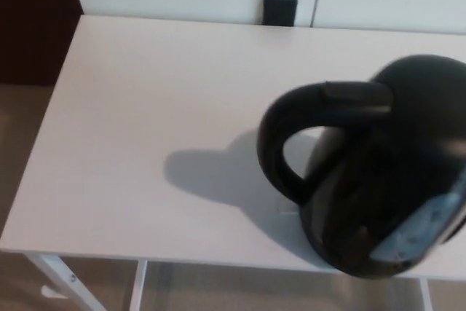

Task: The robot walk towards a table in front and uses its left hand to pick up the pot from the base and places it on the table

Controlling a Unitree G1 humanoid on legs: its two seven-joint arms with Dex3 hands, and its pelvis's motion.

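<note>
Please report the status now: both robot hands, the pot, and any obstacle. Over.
Neither robot hand in view. Black plastic pot standing on white table, right side, partly cut by picture edge, handle facing left. No object near the handle.
</note>
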